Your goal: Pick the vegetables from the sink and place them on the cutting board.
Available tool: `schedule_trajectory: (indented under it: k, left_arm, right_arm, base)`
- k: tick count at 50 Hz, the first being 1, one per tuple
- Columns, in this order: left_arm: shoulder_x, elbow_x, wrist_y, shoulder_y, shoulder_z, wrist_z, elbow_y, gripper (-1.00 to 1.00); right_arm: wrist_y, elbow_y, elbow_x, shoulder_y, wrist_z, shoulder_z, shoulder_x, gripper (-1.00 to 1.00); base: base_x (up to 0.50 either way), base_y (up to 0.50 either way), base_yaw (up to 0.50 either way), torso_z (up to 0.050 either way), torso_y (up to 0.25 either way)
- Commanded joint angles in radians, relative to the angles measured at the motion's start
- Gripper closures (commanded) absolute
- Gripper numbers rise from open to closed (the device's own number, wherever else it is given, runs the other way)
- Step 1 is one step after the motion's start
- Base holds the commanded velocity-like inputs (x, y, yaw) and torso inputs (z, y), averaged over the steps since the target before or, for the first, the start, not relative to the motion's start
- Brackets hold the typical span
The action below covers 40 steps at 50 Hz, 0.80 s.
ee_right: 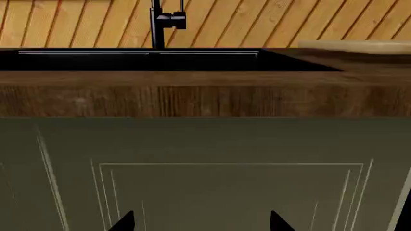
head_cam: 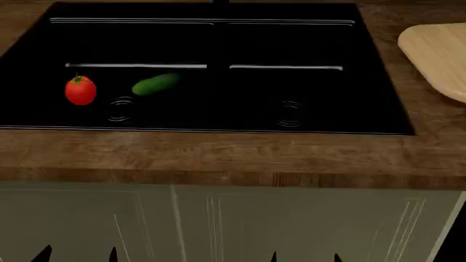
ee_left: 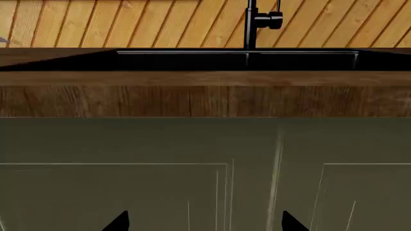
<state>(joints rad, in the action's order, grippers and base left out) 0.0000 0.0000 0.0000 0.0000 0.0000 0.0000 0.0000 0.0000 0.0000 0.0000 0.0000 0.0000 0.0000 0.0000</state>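
Note:
A red tomato (head_cam: 80, 90) with a green stem and a dark-green cucumber (head_cam: 155, 84) lie in the left basin of the black sink (head_cam: 313, 117), near its round drain. The pale wood cutting board (head_cam: 437, 54) lies on the countertop right of the sink. It shows edge-on in the right wrist view (ee_right: 359, 46). My left gripper (head_cam: 78, 255) and right gripper (head_cam: 304, 257) are low, in front of the cabinet doors, below the counter edge. Both are open and empty. Only their black fingertips show: the left's (ee_left: 119, 222) and the right's (ee_right: 123, 222). The vegetables are hidden in both wrist views.
The dark brown wooden countertop (head_cam: 218, 155) runs along the sink's front with a thick front edge (ee_left: 205, 98). Grey-green panelled cabinet doors (head_cam: 218, 224) stand below it. A black faucet (ee_left: 253, 21) rises behind the sink against a wood-plank wall (ee_right: 289, 19).

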Motion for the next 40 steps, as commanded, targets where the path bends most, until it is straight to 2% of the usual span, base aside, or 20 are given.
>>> schedule_trajectory:
  k: [1,7,8,9,12,14,15,17,25,40]
  left_arm:
    - [-0.013,-0.013,0.003,-0.001,0.015,-0.015,-0.004,-1.00]
    - [-0.034,-0.024,-0.009,0.002,0.042,-0.037,0.009,-1.00]
    - [-0.011,0.004,-0.002,0.002,0.018,-0.012,0.002,-1.00]
    - [-0.022,0.043,0.038,-0.014,0.022,-0.053,-0.039,-1.00]
    - [-0.028,0.017,0.046,-0.042,0.013,-0.082,-0.067,-1.00]
    - [-0.036,0.017,0.108,-0.070,0.019,-0.093,-0.161,-1.00]
    - [-0.037,0.018,0.094,-0.068,0.024,-0.097,-0.144,-1.00]
    - [-0.041,0.016,0.084,-0.061,0.033,-0.100,-0.118,-1.00]
    - [-0.055,-0.004,0.060,-0.035,0.053,-0.112,-0.040,-1.00]
    - [-0.076,-0.014,0.076,-0.042,0.082,-0.132,-0.058,-1.00]
  right_arm:
    - [0.000,0.001,0.026,0.002,0.031,-0.031,0.026,-1.00]
    - [0.022,-0.009,0.044,0.002,0.059,-0.039,0.037,-1.00]
    - [0.017,-0.003,0.014,0.002,0.025,-0.004,0.008,-1.00]
    - [0.013,0.004,0.040,0.005,0.023,-0.005,0.014,-1.00]
    - [0.003,0.020,0.054,0.015,0.021,-0.023,0.032,-1.00]
    - [-0.027,0.030,0.067,0.018,0.015,-0.030,0.038,-1.00]
    - [-0.085,0.052,0.058,0.015,0.007,-0.044,0.043,-1.00]
    - [-0.050,0.060,0.043,0.027,0.018,-0.054,0.053,-1.00]
    - [-0.070,0.081,0.051,0.031,0.021,-0.078,0.066,-1.00]
    - [-0.046,0.049,0.072,0.025,0.045,-0.101,0.081,-1.00]
  base:
    - [0.00,0.00,0.00,0.000,0.000]
    - [0.00,0.00,0.00,0.000,0.000]
    - [0.00,0.00,0.00,0.000,0.000]
    - [0.00,0.00,0.00,0.000,0.000]
    - [0.00,0.00,0.00,0.000,0.000]
    - [0.00,0.00,0.00,0.000,0.000]
    - [0.00,0.00,0.00,0.000,0.000]
    - [0.00,0.00,0.00,0.000,0.000]
    - [0.00,0.50,0.00,0.000,0.000]
    - [0.00,0.50,0.00,0.000,0.000]
